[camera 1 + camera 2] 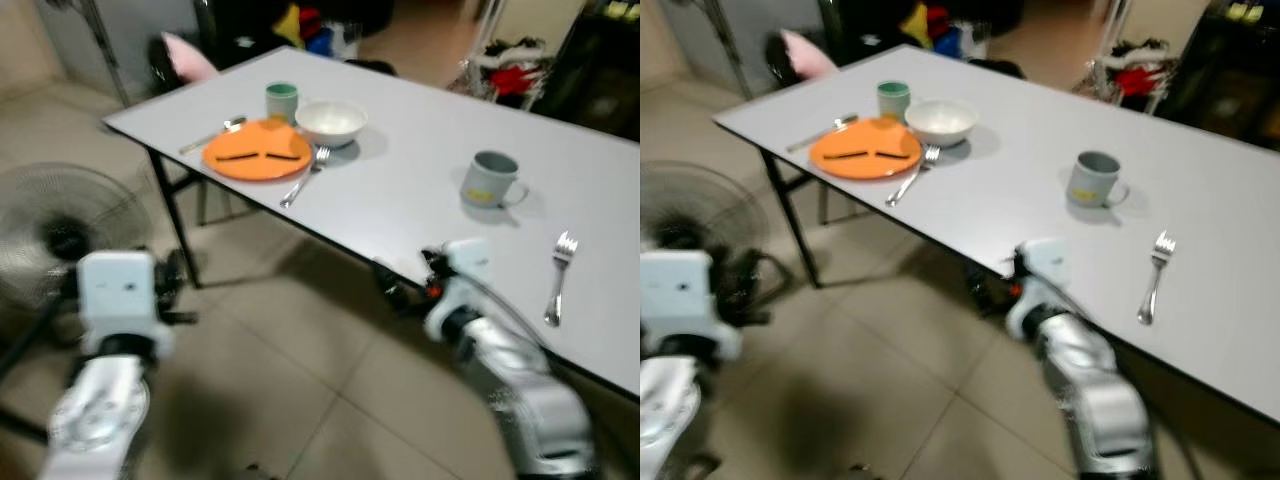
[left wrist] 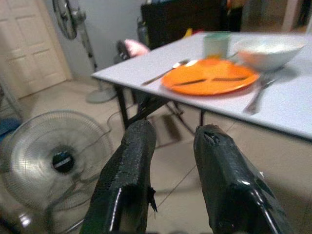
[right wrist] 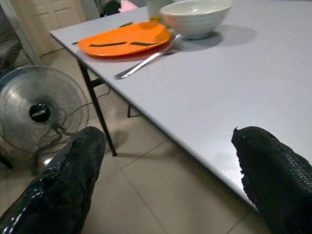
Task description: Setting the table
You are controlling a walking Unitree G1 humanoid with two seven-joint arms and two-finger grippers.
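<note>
- Two place settings lie on the table [image 1: 420, 190], one toward its far left end and one nearer its right.
- At the left end we see an orange plate [image 1: 257, 152] with two dark sticks lying on it.
- A white bowl [image 1: 331, 121] stands just beside the plate on its right; a green cup [image 1: 282, 100] stands behind the plate.
- A fork [image 1: 305, 175] lies between plate and bowl, reaching toward the near table edge; a spoon [image 1: 211, 137] lies on the plate's left.
- Nearer the right we see a grey mug [image 1: 490, 179], upright, handle to the right, with a yellow mark on its side.
- A second fork [image 1: 558, 277] lies well right of the mug, tines pointing away.
- Our right gripper [image 3: 170, 195] sits at the near table edge, below the mug, fingers spread wide and holding nothing.
- Our left gripper [image 2: 173, 165] hangs over the tiled floor [image 1: 300, 380], well short of the table; its fingers stand narrowly apart and hold nothing.
- A floor fan [image 1: 70, 230] stands on the floor at left, near the left arm.
</note>
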